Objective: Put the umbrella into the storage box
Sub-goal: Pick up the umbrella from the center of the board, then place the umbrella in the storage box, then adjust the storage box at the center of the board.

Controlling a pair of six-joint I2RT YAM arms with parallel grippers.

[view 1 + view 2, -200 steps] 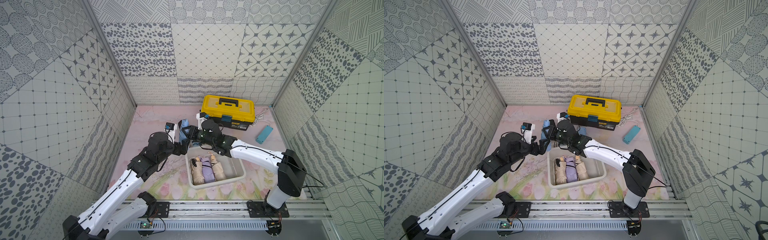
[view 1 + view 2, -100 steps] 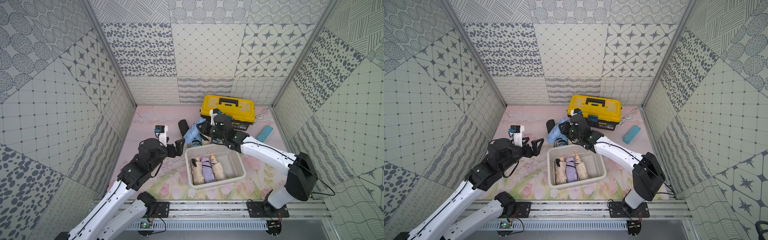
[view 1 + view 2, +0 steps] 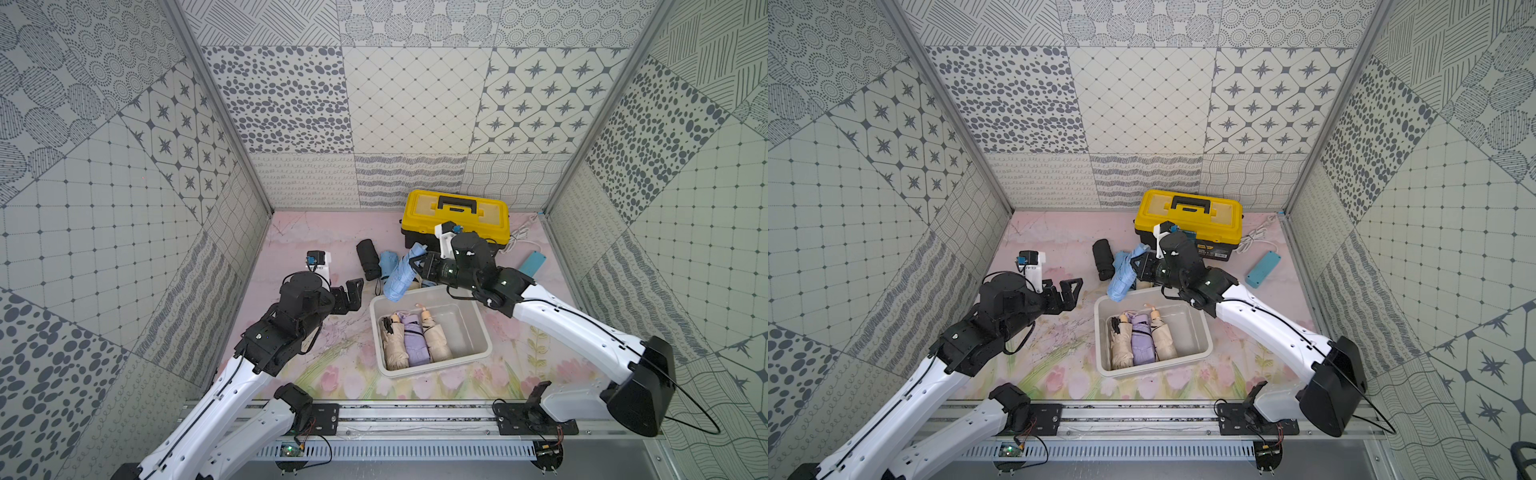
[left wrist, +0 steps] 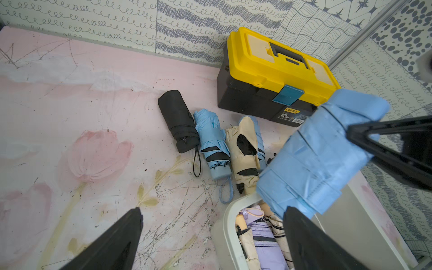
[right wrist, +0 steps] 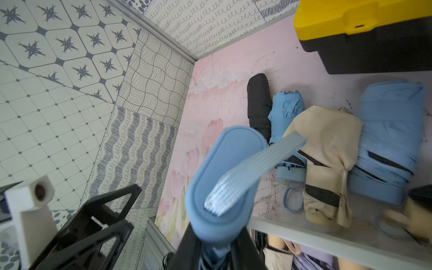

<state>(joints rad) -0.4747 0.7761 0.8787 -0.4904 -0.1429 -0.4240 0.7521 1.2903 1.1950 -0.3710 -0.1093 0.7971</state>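
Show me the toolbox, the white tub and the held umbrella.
toolbox (image 3: pixel 478 222), in a top view, yellow lid
white tub (image 3: pixel 457 330), in a top view, bare floor
held umbrella (image 3: pixel 397 282), in a top view, folded canopy

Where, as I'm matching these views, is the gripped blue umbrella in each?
In a top view: umbrella mid-picture, tip over the box's far corner.
In a top view: same spot, slightly left of centre.
Left wrist: large and close, above the box's corner.
Right wrist: end-on, its cap nearest the lens.
Shared landmark: yellow toolbox.
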